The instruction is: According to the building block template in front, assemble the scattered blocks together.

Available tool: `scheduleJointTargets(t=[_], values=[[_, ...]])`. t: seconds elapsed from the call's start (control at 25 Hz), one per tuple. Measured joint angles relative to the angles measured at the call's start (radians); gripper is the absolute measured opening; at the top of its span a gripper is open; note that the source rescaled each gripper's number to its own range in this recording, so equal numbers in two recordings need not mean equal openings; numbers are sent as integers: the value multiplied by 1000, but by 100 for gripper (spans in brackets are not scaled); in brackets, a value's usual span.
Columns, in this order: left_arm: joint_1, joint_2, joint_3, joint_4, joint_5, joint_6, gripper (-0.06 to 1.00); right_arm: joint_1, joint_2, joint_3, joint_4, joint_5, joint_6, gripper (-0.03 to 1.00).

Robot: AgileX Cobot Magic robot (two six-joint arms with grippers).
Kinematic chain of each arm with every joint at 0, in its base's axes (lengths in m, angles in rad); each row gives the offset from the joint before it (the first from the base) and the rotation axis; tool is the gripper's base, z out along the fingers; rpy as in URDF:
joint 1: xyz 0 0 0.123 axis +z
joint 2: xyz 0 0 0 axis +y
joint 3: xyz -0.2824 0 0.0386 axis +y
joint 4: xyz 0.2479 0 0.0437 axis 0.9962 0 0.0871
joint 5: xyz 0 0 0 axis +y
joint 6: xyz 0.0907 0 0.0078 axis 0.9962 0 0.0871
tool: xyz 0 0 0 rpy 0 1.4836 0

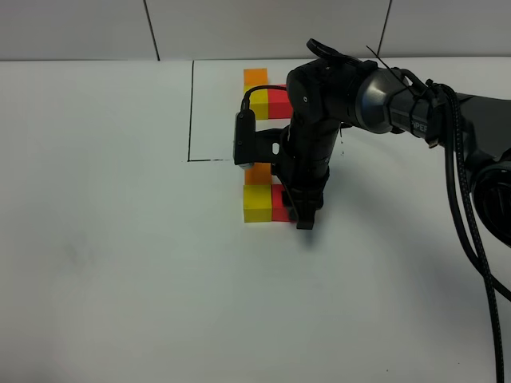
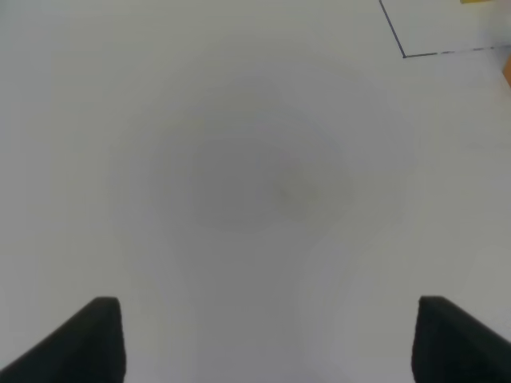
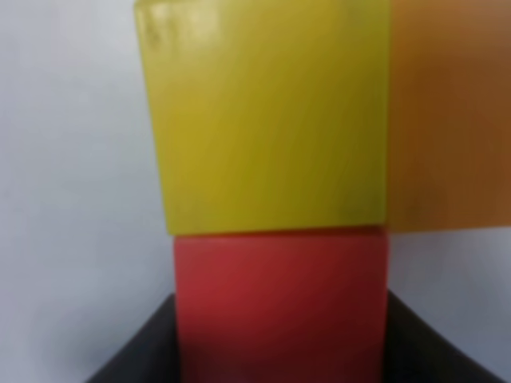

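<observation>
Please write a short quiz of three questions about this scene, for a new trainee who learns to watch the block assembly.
1. True or false: the yellow cube touches the red cube in the right wrist view.
2. Which gripper is at the loose cubes? A) the left gripper B) the right gripper C) both
3. Fill in: the template is framed by a thin ____ line.

Key: 1 true; 2 B; 3 black.
</observation>
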Motion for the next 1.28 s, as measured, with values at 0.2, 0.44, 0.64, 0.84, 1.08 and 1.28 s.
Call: scheduleJointTargets(t=[0.2, 0.44, 0.64, 0.84, 1.08, 1.28], values=[[0, 0, 0, 0, 0, 0, 77, 0, 8, 0, 3, -11, 0, 27], [0, 0, 0, 0, 0, 0, 77, 0, 5, 0, -25, 7, 31, 86], [0, 0, 0, 0, 0, 0, 77, -22, -71, 0, -102, 28, 144, 99], [0, 0, 0, 0, 0, 0, 77, -211, -155, 2, -39, 61, 274, 100], [0, 0, 0, 0, 0, 0, 77, -508, -266, 126, 155, 106, 383, 100], [0, 0, 0, 0, 0, 1, 77, -646, -516, 368, 205, -37, 484, 100]])
